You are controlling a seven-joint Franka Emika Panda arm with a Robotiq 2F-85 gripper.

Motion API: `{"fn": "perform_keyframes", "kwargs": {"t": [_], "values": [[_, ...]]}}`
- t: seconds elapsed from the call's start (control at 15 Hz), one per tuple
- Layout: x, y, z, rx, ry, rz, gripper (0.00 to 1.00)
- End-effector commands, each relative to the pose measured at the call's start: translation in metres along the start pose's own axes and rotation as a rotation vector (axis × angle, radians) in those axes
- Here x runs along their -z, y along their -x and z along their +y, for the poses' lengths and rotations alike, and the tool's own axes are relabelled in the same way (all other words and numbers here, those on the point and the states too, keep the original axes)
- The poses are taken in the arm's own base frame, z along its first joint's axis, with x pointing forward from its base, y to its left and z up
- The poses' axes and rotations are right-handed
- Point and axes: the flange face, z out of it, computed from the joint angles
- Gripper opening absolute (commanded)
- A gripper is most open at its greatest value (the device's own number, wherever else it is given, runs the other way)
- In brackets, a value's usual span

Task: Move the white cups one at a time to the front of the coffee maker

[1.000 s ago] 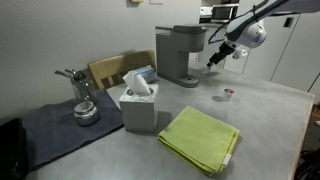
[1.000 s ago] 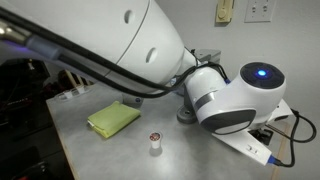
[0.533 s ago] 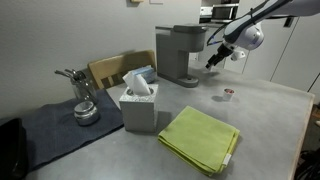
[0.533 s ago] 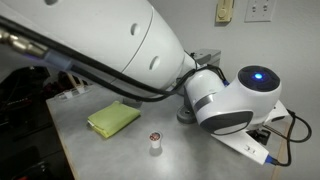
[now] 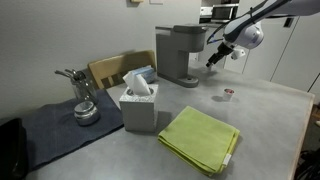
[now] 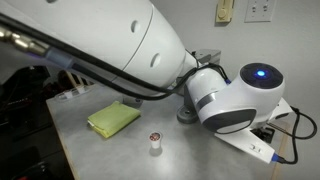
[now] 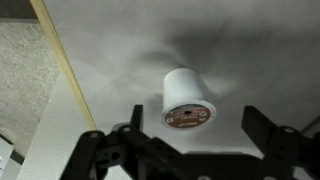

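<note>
Two white cups show, beside the one coffee maker [image 5: 178, 55]. Farther from the coffee maker lie one tissue box [image 5: 139, 105], one green cloth [image 5: 200, 138], one dark mat [image 5: 50, 128] and one metal pot [image 5: 84, 104].

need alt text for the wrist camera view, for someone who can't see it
A small white cup with a dark reddish top stands on a grey table, seen from above between the dark jaws of the open tool, which do not touch it. A pale strip edges the table at left.
</note>
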Motion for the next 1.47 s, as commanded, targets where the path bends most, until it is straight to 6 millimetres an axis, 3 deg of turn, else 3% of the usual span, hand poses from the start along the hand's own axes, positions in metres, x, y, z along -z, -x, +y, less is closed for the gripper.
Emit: {"fn": "perform_keyframes", "kwargs": {"t": [0.0,0.27,0.53,0.73,0.87,1.07,1.13,1.4], "values": [[-0.0065,0.001,0.0056,0.026,0.004,0.02,1.0],[-0.0093,0.0042,0.0063,0.022,0.002,0.019,0.99],[-0.0125,0.0062,0.0076,0.018,0.0,0.017,0.86],[-0.013,0.006,0.0081,0.018,0.001,0.017,0.82],[-0.0133,0.0056,0.0084,0.018,0.002,0.018,0.84],[-0.014,0.0048,0.0089,0.019,0.002,0.019,0.75],[-0.0145,0.0045,0.0093,0.018,0.002,0.021,0.67],[-0.0157,0.0033,0.0098,0.018,0.002,0.022,0.67]]}}
